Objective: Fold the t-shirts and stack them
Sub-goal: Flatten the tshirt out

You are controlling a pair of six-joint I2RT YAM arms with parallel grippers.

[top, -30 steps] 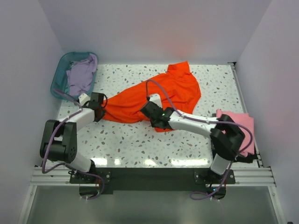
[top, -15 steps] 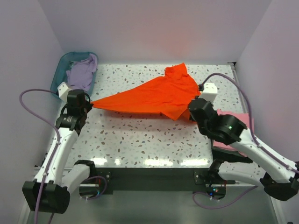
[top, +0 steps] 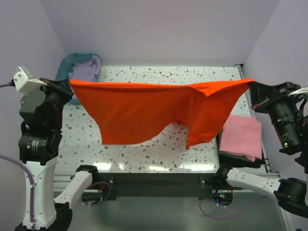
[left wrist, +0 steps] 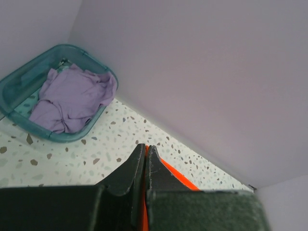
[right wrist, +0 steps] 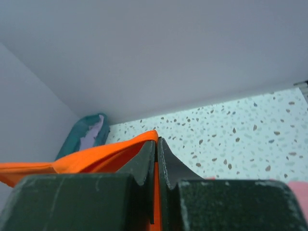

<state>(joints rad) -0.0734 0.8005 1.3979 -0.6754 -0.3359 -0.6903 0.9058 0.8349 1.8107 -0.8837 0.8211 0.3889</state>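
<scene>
The orange-red t-shirt hangs in the air, stretched wide across the table between both arms. My left gripper is shut on its left corner; the cloth shows as a thin orange strip between the fingers. My right gripper is shut on its right corner, fingers pinched on the cloth. The pink t-shirt lies folded at the right edge of the table. The lavender t-shirt lies crumpled in the basket, also seen in the left wrist view.
A teal plastic basket stands at the back left corner, seen too in the left wrist view and the right wrist view. Speckled tabletop runs under the hanging shirt. Walls close in on three sides.
Both arms have risen and swung apart, lifting the orange-red shirt off the table and stretching it from a bunched heap into a wide hanging sheet.
</scene>
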